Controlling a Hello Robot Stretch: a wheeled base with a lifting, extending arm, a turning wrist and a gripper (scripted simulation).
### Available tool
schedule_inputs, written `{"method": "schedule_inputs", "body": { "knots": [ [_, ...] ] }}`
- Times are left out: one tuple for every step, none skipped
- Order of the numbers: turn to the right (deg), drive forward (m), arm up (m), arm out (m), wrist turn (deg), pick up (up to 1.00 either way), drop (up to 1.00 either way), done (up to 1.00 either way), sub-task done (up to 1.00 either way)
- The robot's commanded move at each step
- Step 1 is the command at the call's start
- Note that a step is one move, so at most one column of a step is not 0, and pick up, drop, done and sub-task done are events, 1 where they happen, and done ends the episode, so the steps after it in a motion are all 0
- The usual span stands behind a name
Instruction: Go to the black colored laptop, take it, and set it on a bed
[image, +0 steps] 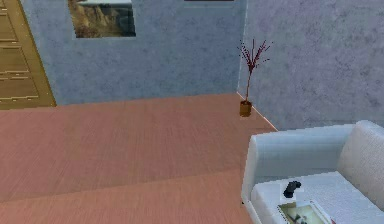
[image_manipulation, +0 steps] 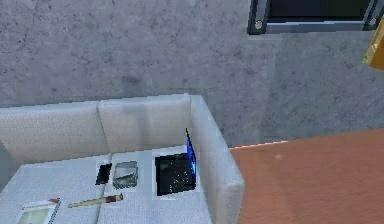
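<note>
A black laptop (image_manipulation: 174, 172) lies on the seat of a white sofa (image_manipulation: 150, 120) in the arm side view, near the sofa's right armrest. Its lid (image_manipulation: 190, 155) stands up with a blue screen. In the forward view the same white sofa (image: 300, 150) sits at the lower right, with a small dark thing (image: 291, 188) on its seat.
Left of the laptop lie a grey thing (image_manipulation: 126, 174), a small dark thing (image_manipulation: 104, 174), a thin stick-like thing (image_manipulation: 95, 202) and a flat pale thing (image_manipulation: 35, 212). A potted plant (image: 247, 80) stands by the wall. A wooden door (image: 20, 60) is at left. Brown floor (image: 130, 150) lies ahead.
</note>
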Motion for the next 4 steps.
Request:
{"method": "schedule_inputs", "body": {
  "knots": [
    [0.0,0.00,0.50,0.00,0.0,0.00,0.00,0.00,0.00],
    [0.0,0.00,0.02,0.00,0.0,0.00,0.00,0.00,0.00],
    [0.0,0.00,0.00,0.50,0.0,0.00,0.00,0.00,0.00],
    [0.0,0.00,0.00,0.00,45.0,0.00,0.00,0.00,0.00]
  ]
}}
